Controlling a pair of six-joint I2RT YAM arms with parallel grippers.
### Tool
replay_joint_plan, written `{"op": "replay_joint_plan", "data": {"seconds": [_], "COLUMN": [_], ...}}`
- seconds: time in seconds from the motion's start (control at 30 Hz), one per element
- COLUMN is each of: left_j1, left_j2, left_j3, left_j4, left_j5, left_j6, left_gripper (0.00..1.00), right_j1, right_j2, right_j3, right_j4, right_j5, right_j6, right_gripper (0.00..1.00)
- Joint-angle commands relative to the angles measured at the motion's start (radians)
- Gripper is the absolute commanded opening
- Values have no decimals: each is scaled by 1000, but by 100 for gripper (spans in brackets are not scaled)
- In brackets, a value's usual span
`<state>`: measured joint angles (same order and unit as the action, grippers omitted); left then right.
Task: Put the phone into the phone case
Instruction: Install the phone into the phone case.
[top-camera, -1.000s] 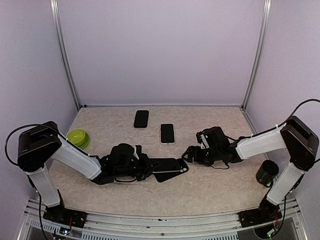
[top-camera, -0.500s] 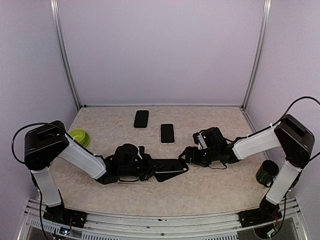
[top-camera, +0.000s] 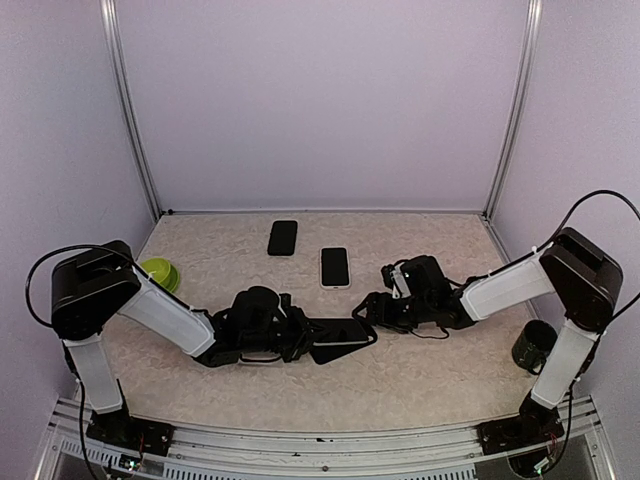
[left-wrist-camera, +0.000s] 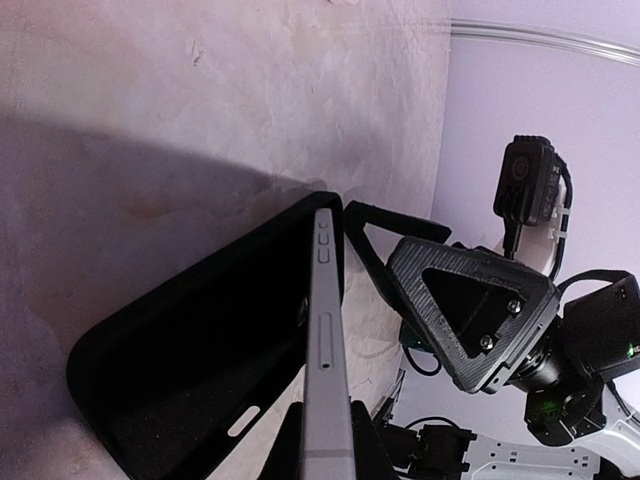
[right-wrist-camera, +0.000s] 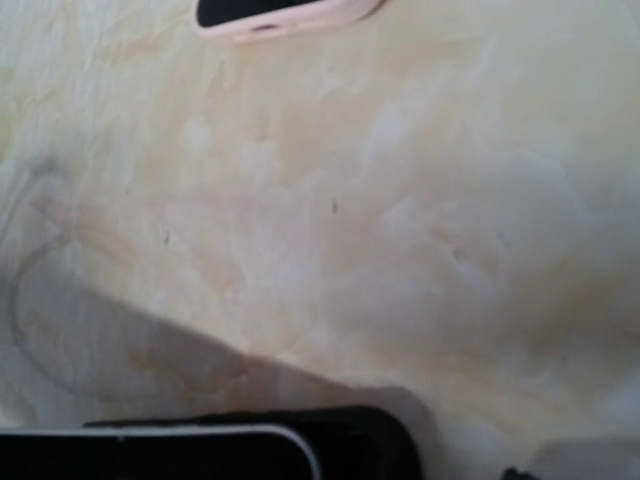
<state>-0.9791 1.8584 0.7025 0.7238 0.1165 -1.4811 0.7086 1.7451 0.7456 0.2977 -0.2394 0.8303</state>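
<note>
A black phone case (top-camera: 345, 340) lies on the table between the two arms. A phone (left-wrist-camera: 325, 350) with a grey side rim and buttons is tilted on edge, its lower side in the case (left-wrist-camera: 190, 370). My left gripper (top-camera: 292, 336) is shut on the phone's near end, and its fingertips (left-wrist-camera: 283, 450) pinch the rim. My right gripper (top-camera: 369, 309) is at the case's far end, and its fingers (left-wrist-camera: 460, 310) look apart. The right wrist view shows the case corner (right-wrist-camera: 370, 440) with the phone's edge (right-wrist-camera: 200, 435) in it.
A black phone (top-camera: 283, 237) and a phone in a light pink case (top-camera: 335, 267) lie at the back; the pink case shows in the right wrist view (right-wrist-camera: 290, 12). A green bowl (top-camera: 157, 275) is at the left, a dark cup (top-camera: 534, 345) at the right.
My right gripper has moved left, up to the case's end. My left gripper has shifted slightly right with the phone.
</note>
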Motion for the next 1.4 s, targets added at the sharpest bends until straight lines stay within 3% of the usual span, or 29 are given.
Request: {"op": "replay_joint_plan", "data": {"seconds": [0.0, 0.43, 1.37], "left_j1": [-8, -7, -9], "left_j2": [14, 82, 189], "left_j3": [25, 3, 30], "left_j4": [1, 82, 69], "left_j5": [-11, -14, -28], "left_j6": [-26, -46, -18], "left_gripper": [0, 0, 0], "right_j1": [20, 50, 85], "right_j2": [25, 39, 32], "right_j3": [13, 5, -9], "right_j4": [-20, -11, 12], "right_j5": [7, -4, -38], "right_j6": [12, 44, 87], "right_gripper": [78, 77, 76]}}
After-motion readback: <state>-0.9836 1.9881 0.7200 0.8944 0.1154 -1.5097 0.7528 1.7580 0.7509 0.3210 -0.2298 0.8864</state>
